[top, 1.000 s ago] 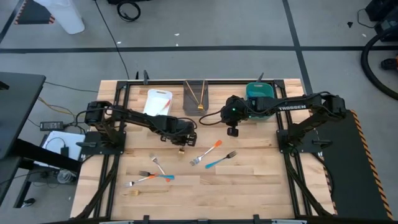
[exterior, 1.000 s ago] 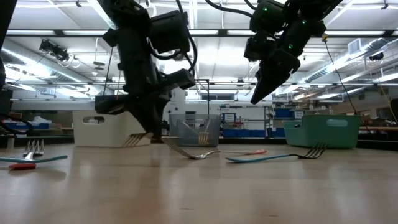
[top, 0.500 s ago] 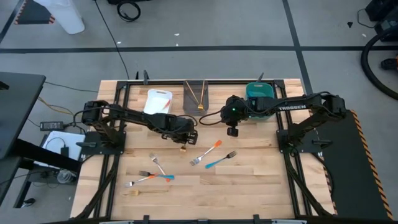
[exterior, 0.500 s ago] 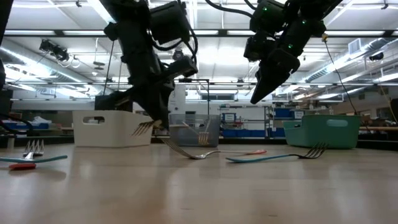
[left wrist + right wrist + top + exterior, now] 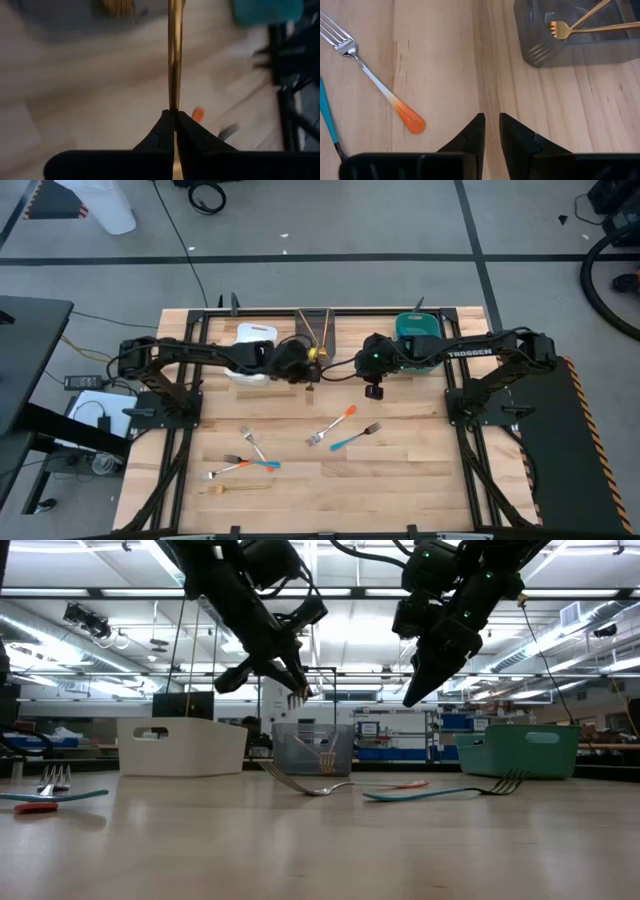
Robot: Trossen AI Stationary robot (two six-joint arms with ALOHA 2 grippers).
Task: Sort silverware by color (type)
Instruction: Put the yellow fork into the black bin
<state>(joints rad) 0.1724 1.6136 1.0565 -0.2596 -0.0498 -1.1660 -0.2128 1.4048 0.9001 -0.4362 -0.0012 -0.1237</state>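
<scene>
Wooden counter (image 5: 400,480) in a big workshop with shelving behind. Nearest the front edge, well away from both sets of fingers, is a little cluster of forks (image 5: 240,463): orange and blue handles with silver heads, plus one plain gold. Further in, an orange-handled fork (image 5: 333,424) and a blue-handled fork (image 5: 356,436) lie below the right gripper (image 5: 373,391), which hovers with fingers slightly apart, holding nothing.

The big change: a second ago the left gripper (image 5: 308,366) was low over the middle; now it's swung back to the grey bin (image 5: 318,327), fingers clamped on a slim gold fork (image 5: 174,55), tines down. Gold ones already sit in that bin, so this one's probably about to drop.
</scene>
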